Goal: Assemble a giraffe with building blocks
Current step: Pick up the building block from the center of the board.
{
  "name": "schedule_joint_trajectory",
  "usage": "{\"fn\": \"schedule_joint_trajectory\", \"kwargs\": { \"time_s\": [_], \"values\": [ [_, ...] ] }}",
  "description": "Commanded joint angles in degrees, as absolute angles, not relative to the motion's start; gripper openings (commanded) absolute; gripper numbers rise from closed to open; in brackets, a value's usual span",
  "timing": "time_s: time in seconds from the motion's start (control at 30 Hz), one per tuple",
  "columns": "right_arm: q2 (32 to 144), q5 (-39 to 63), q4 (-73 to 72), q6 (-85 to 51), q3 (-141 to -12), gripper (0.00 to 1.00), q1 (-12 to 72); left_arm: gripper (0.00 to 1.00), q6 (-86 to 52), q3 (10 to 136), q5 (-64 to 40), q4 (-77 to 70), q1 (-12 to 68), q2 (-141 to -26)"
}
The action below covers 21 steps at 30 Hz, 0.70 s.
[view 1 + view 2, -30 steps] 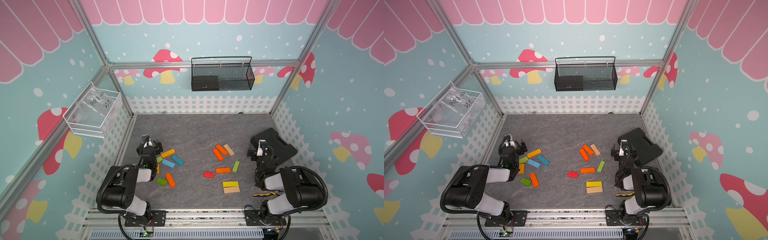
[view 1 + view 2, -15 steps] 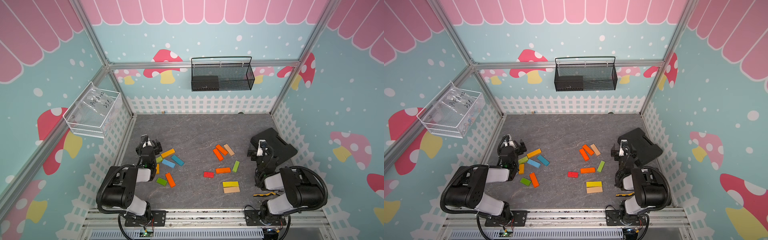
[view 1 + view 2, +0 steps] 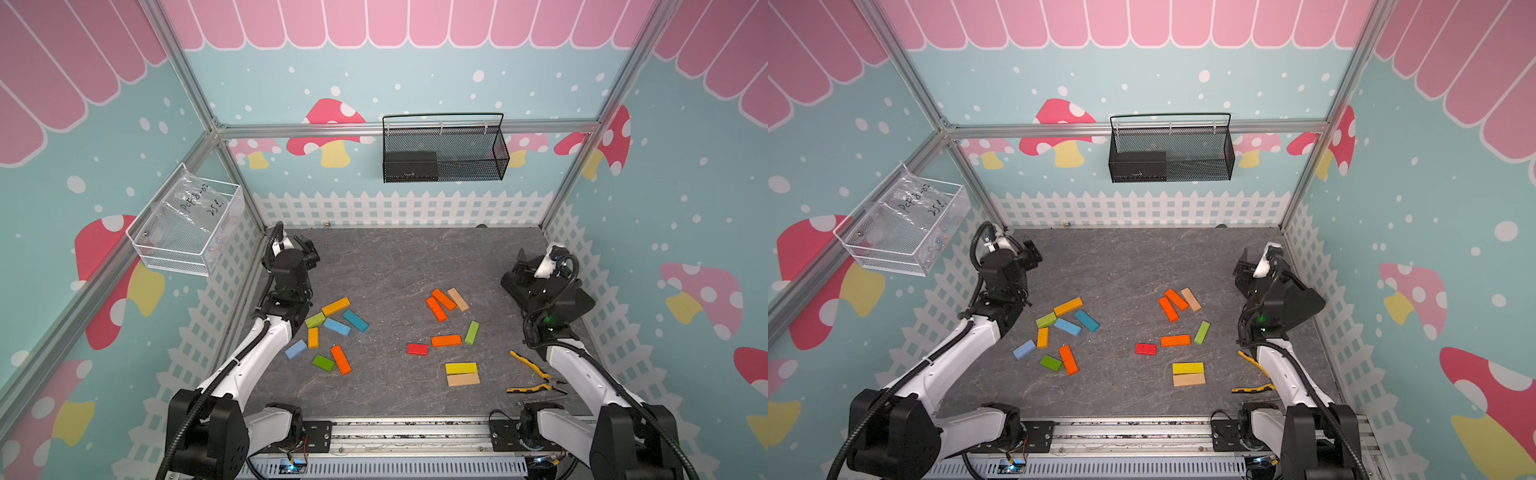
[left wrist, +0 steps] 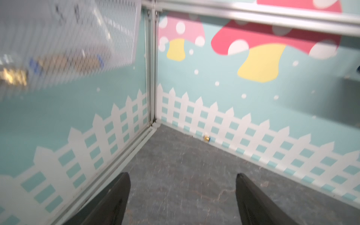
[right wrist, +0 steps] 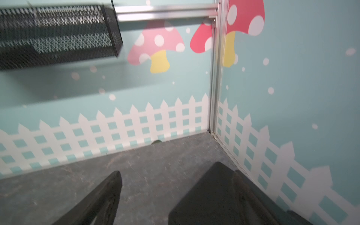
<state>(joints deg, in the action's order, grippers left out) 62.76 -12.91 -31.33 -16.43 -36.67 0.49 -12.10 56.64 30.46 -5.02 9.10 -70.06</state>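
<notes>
The left gripper (image 4: 182, 175) stands wide open and empty; so does the right gripper (image 5: 176, 173), one finger high above the black case (image 5: 214, 198). The building blocks (image 3: 336, 326) lie flat well behind both, outside either wrist view. Swinging round, the right may clip the case; wide jaws may knock neighbouring blocks askew.

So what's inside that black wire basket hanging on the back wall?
A dark box sits in one end of the basket; the rest looks empty. The mesh hides what it is.
</notes>
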Motion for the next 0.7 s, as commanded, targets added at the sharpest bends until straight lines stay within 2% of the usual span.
{"fn": "schedule_joint_trajectory", "kwargs": {
  "time_s": [0.0, 0.1, 0.23, 0.43, 0.6, 0.67],
  "values": [
    [63.38, -5.65, -6.42, -25.76, -42.74, 0.87, 1.97, 0.85, -16.91, 68.54, 25.43, 27.41, 9.14, -72.61],
    [64.60, -4.44, 0.51, -26.77, -46.52, 0.86, 8.03, 0.83, -17.28, 76.96, 19.64, 42.11, 9.23, -74.88],
    [68.28, -6.56, 7.12, -25.61, -50.40, 0.86, 19.86, 0.81, -16.91, 79.50, 14.48, 53.36, 9.88, -74.85],
    [74.34, -11.49, 12.08, -22.12, -54.02, 0.87, 37.59, 0.79, -17.45, 76.42, 10.64, 60.38, 10.82, -73.17],
    [76.89, -14.27, 11.10, -21.18, -54.36, 0.87, 47.42, 0.74, -21.91, 75.36, 8.17, 65.42, 10.90, -74.71],
    [77.60, -15.55, 10.41, -21.01, -53.85, 0.87, 49.75, 0.69, -25.17, 74.67, 6.86, 66.69, 10.83, -75.92]
  ]
}}
